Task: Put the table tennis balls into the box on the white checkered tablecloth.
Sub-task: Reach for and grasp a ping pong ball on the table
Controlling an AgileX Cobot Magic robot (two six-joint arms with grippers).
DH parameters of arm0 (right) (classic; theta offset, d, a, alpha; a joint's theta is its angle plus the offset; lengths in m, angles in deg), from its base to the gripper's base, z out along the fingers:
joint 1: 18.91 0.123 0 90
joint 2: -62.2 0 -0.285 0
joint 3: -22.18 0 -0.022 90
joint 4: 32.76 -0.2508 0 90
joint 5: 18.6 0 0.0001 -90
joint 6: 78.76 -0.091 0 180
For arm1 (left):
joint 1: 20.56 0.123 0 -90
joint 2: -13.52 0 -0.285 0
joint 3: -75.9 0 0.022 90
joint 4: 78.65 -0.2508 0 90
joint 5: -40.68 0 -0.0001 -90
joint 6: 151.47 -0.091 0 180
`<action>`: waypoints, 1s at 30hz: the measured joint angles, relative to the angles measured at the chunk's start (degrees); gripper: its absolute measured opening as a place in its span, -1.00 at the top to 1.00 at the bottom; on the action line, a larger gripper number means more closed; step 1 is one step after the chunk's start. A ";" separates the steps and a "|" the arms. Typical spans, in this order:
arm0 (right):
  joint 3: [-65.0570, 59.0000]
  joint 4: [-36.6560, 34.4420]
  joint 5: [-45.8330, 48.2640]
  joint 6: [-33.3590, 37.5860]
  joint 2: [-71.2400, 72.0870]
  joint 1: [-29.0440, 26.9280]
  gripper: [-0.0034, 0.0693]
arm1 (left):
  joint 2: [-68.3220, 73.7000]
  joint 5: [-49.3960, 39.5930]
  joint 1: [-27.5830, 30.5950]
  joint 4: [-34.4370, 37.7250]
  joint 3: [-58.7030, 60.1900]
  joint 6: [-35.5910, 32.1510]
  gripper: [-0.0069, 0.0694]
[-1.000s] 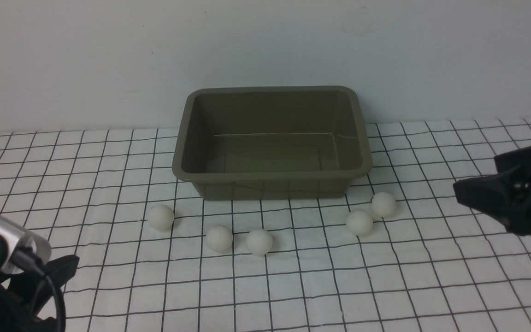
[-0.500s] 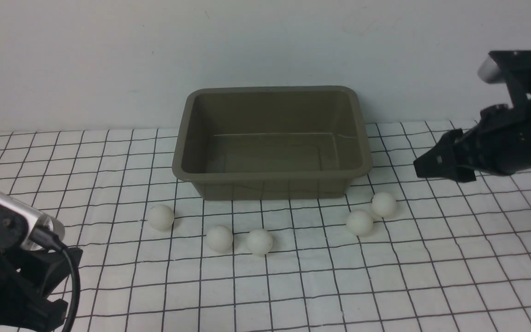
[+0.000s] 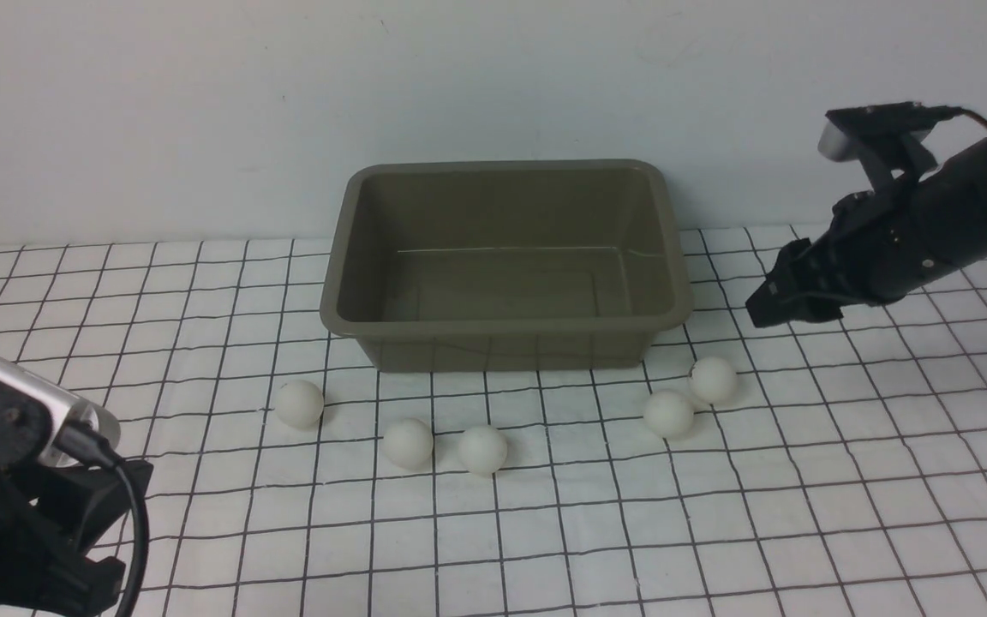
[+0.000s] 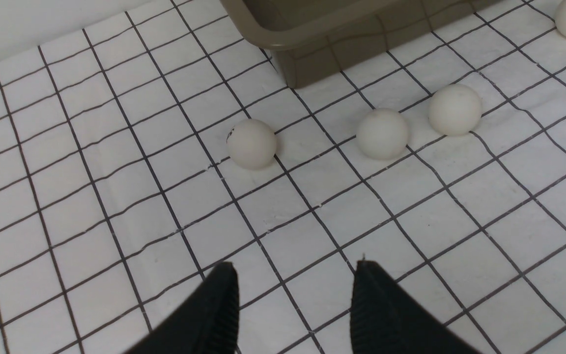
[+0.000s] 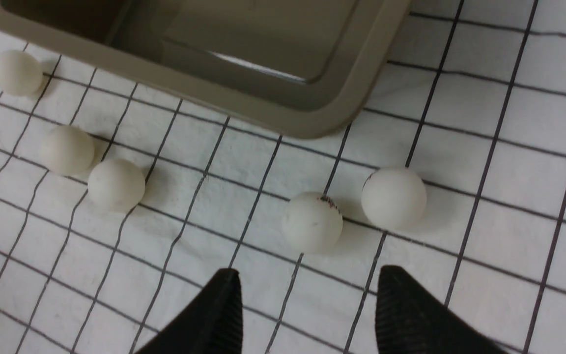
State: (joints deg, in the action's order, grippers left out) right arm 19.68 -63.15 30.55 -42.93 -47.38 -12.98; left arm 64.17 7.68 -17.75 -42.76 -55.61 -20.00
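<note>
Since a second ago the right gripper has come down and reached inward from the frame's edge; it now hangs above the white checkered tablecloth at about 3 o'clock of the box, tips pointing down toward the two nearest balls. In its wrist view its jaws stand apart with only cloth between them. The left gripper, low at 8 o'clock of the box, has barely shifted, and its jaws are likewise parted and hold nothing. All five table tennis balls lie on the cloth outside the box, strung along its near side: one at 7 o'clock, two close together near 6, and a nearly touching pair at 5. Nothing lies in the box.
</note>
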 joint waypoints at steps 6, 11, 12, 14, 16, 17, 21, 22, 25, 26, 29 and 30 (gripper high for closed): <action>3.33 0.19 -0.01 0.00 -5.07 0.00 -0.15 | 0.00 0.00 0.00 0.00 0.00 -0.04 0.06; 5.45 0.22 -0.01 0.00 -7.95 0.00 -0.16 | 0.00 -0.11 0.00 0.00 0.00 -0.04 0.06; 5.73 0.26 -0.01 0.00 -8.43 0.00 -0.16 | 0.00 -0.18 0.00 0.00 0.00 -0.04 0.06; 6.98 0.37 -0.01 0.00 -10.51 0.00 -0.16 | 0.00 -0.18 0.00 0.00 0.00 -0.04 0.06; 7.34 0.37 0.09 0.00 -11.10 0.00 -0.16 | 0.00 -0.18 0.00 0.00 0.00 -0.04 0.06; 8.12 0.37 0.35 0.00 -12.18 0.00 -0.16 | 0.00 -0.18 0.00 0.00 0.00 -0.06 0.06; 8.95 0.41 1.51 0.66 -14.80 0.67 -0.16 | 0.00 -0.35 0.00 0.00 0.00 -0.06 0.06; 8.95 0.41 1.79 0.66 -15.18 0.81 -0.16 | 0.00 -0.35 0.00 0.00 0.00 -0.06 0.06; 8.95 0.44 2.51 0.89 -16.13 1.77 -0.16 | 0.00 -0.71 0.00 -0.06 0.00 -0.06 0.06; 8.95 0.44 2.51 0.95 -16.33 2.16 -0.16 | 0.00 -0.83 0.00 -0.06 0.00 -0.06 0.06; 9.01 0.48 2.12 1.09 -16.58 3.71 -0.16 | 0.00 -1.10 0.00 -0.06 0.00 -0.06 0.06; 9.01 0.64 1.76 1.09 -16.58 4.05 -0.16 | 0.00 -1.10 0.00 -0.11 0.00 -0.06 0.06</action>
State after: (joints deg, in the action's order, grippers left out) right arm 28.70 -62.52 32.31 -41.84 -63.96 -8.93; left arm 64.17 6.58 -17.75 -42.87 -55.61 -20.07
